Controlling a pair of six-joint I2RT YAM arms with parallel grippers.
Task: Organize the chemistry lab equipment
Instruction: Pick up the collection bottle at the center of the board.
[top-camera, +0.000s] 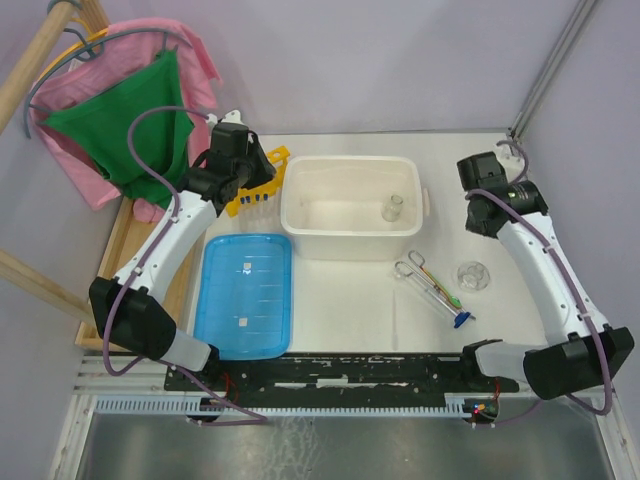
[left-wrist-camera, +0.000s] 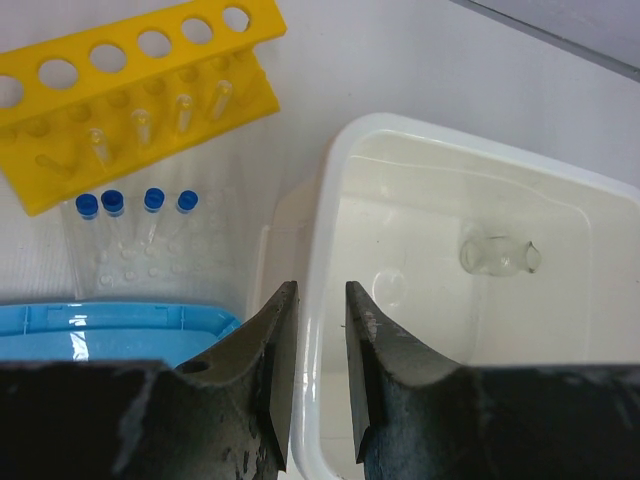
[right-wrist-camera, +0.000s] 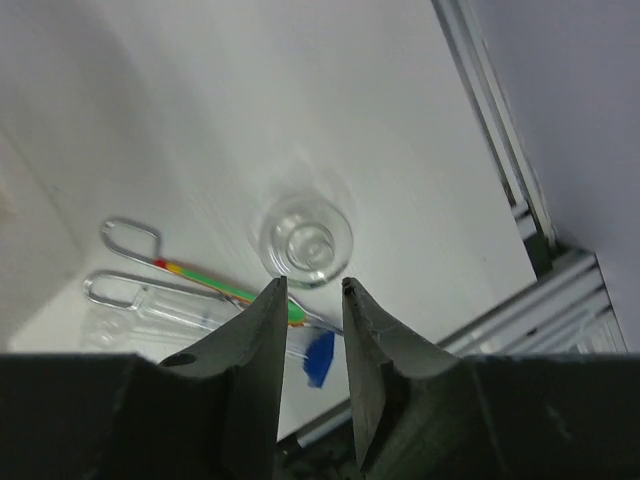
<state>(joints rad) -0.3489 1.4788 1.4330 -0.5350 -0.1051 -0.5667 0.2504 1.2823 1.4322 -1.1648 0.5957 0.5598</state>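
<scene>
Your left arm stretches far forward, claw (left-wrist-camera: 320, 292) slightly parted and empty over the tub (left-wrist-camera: 322, 215) rim, near rack (left-wrist-camera: 140, 75) and tubes (left-wrist-camera: 152, 212). Right arm bends above a flask (right-wrist-camera: 305, 240), claw (right-wrist-camera: 313, 286) parted, empty. Tongs (right-wrist-camera: 128, 291) and rods (right-wrist-camera: 215, 284) lie beside it.

Left wrist view: the yellow tube rack (left-wrist-camera: 150, 95) runs off the left frame edge; the left gripper (left-wrist-camera: 318, 300) covers the lower part of the blue ribbed lid (left-wrist-camera: 100, 325). Right wrist view: the right gripper (right-wrist-camera: 312, 292) hides the tip end of the tongs (right-wrist-camera: 140, 300) and most of the blue-tipped rod (right-wrist-camera: 320, 355).
</scene>
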